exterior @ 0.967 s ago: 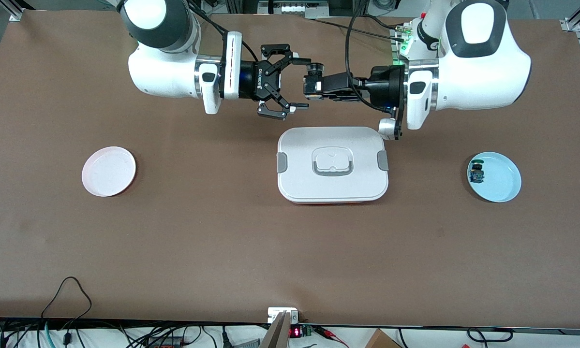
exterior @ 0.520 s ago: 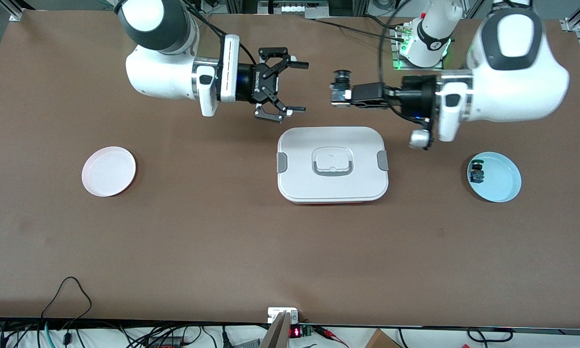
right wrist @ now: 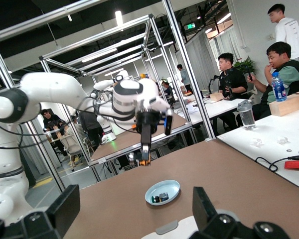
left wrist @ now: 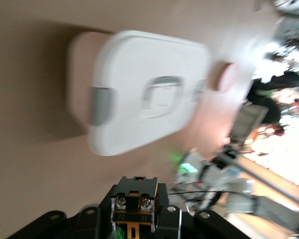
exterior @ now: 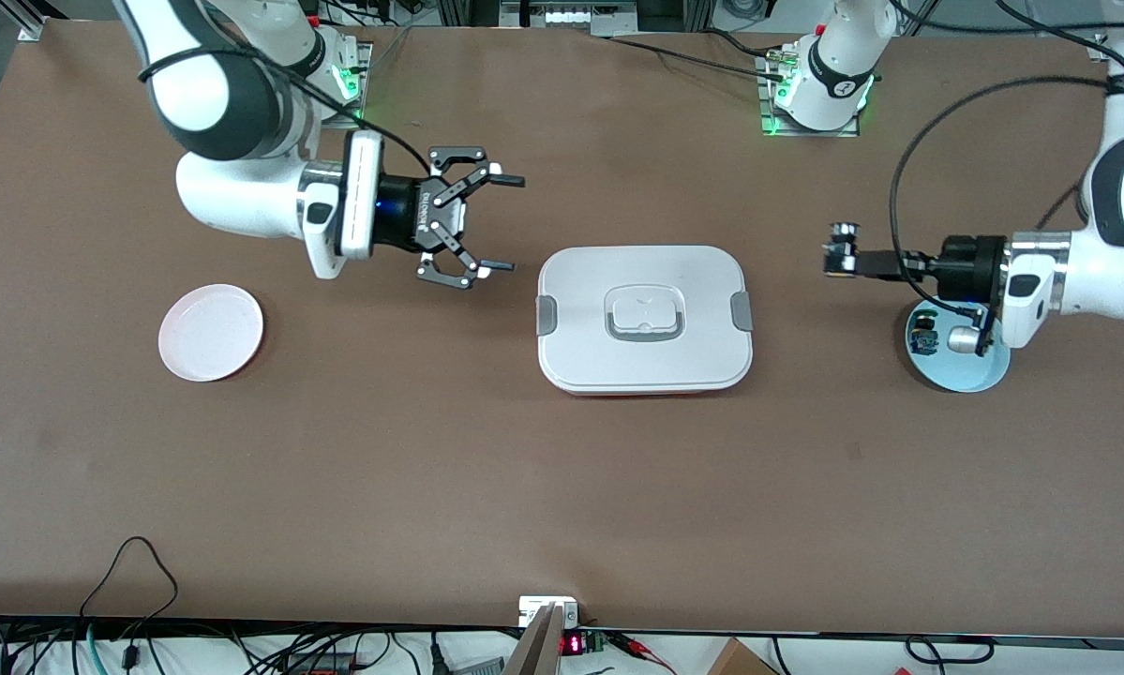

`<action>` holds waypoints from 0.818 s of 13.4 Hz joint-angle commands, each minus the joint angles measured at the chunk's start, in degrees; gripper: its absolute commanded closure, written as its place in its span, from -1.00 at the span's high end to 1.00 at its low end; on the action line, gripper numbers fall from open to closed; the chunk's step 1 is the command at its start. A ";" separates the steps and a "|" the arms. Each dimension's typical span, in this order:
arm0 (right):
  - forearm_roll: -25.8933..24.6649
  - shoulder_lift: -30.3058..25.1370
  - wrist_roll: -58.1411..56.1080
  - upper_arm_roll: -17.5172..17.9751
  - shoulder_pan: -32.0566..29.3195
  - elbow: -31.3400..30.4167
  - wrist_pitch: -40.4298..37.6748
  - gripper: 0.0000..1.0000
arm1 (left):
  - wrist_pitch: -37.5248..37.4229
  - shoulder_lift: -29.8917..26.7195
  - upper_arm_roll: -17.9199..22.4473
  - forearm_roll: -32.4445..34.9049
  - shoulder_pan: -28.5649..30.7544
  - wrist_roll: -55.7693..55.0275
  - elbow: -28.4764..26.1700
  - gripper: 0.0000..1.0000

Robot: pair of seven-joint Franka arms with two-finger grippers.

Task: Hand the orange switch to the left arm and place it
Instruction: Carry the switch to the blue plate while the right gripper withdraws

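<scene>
My left gripper [exterior: 841, 253] is clamped on the orange switch [exterior: 843, 251], up in the air over bare table between the box [exterior: 644, 319] and the blue plate [exterior: 979, 370]; from the front the switch's cap cannot be made out, but my left wrist view shows its black-and-yellow body [left wrist: 134, 209] pinched between the fingers. My right gripper [exterior: 491, 223] hangs with its fingers spread wide and nothing in them, over the table between the box and the pink plate [exterior: 210, 333]. My left wrist covers part of the blue plate, leaving the small blue-bodied switch [exterior: 921, 339] on it in full view.
</scene>
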 commanded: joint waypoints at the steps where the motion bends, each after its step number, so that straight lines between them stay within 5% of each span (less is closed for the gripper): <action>1: -1.38 -0.84 2.20 -3.09 -0.26 -1.51 -5.55 1.00 | 2.66 6.08 -0.91 14.92 4.74 7.45 1.79 -1.00; 7: -17.64 -0.83 29.54 -9.85 -0.35 -0.28 -13.63 1.00 | 17.33 11.19 -0.56 44.65 7.39 8.70 2.41 -1.00; 11: -26.68 -0.83 41.21 -16.45 -0.87 0.16 -19.62 1.00 | 28.24 15.84 -0.47 57.33 9.94 7.73 2.41 -1.00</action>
